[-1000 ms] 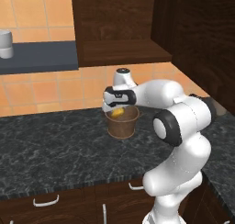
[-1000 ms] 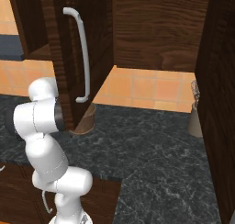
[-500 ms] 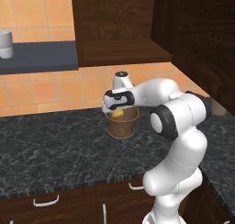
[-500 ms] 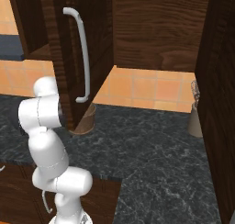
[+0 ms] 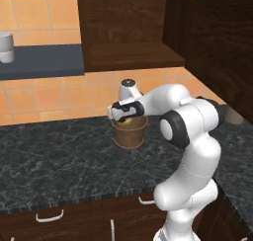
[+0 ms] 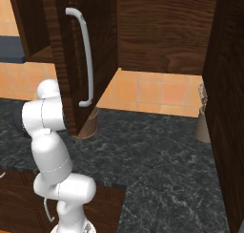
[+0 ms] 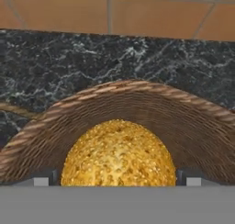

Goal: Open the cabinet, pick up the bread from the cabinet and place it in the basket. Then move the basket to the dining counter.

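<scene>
Bread (image 7: 118, 153) lies inside the basket (image 5: 129, 132) on the black marbled counter (image 5: 59, 156). Gripper (image 5: 125, 117) hovers at the basket's mouth, fingers spread wide either side of the loaf.

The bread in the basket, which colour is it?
Golden yellow-orange with a speckled surface; the bread shows best in the hand view.

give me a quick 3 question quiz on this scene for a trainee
1. True or false: the bread lies inside the basket.
2. The gripper is: A) open B) shut on the bread C) shut on the basket's handle.
3. What surface does the basket stand on?

Key: 1. true. 2. A, fingers stand wide on either side of the bread. 3. The black counter, not the dining counter.
</scene>
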You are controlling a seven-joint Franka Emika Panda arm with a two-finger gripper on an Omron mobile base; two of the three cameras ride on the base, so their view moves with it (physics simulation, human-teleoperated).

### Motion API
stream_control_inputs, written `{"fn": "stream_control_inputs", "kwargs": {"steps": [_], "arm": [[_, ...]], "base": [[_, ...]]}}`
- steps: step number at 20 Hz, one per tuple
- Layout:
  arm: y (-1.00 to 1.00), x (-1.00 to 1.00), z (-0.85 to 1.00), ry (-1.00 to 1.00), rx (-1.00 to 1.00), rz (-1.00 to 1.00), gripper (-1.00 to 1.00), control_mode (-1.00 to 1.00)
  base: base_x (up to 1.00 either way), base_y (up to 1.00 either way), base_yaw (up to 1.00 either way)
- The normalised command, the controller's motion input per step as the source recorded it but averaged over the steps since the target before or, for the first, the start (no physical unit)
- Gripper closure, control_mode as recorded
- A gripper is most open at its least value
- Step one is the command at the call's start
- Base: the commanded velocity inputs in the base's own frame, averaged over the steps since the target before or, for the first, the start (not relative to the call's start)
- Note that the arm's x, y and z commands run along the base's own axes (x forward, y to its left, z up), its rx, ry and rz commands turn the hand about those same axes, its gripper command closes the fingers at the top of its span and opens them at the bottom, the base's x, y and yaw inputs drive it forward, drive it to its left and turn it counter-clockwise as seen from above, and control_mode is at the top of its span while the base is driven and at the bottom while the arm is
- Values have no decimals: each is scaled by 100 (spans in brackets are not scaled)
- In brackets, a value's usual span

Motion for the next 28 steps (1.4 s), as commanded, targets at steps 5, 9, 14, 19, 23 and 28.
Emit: {"fn": "stream_control_inputs", "kwargs": {"steps": [5, 9, 14, 19, 23, 28], "arm": [[-17, 16, 0, -40, 11, -8, -100, -100], [-17, 22, 0, -46, 14, -8, -100, -100], [0, -43, 19, -4, 2, -2, -100, -100], [6, -74, 68, 3, 0, 0, -100, -100], [0, -15, 100, 11, 0, 0, -100, -100], [0, 0, 100, 24, 0, 0, -100, -100]], "base": [[0, 0, 0], [0, 0, 0], [0, 0, 0], [0, 0, 0], [0, 0, 0], [0, 0, 0]]}}
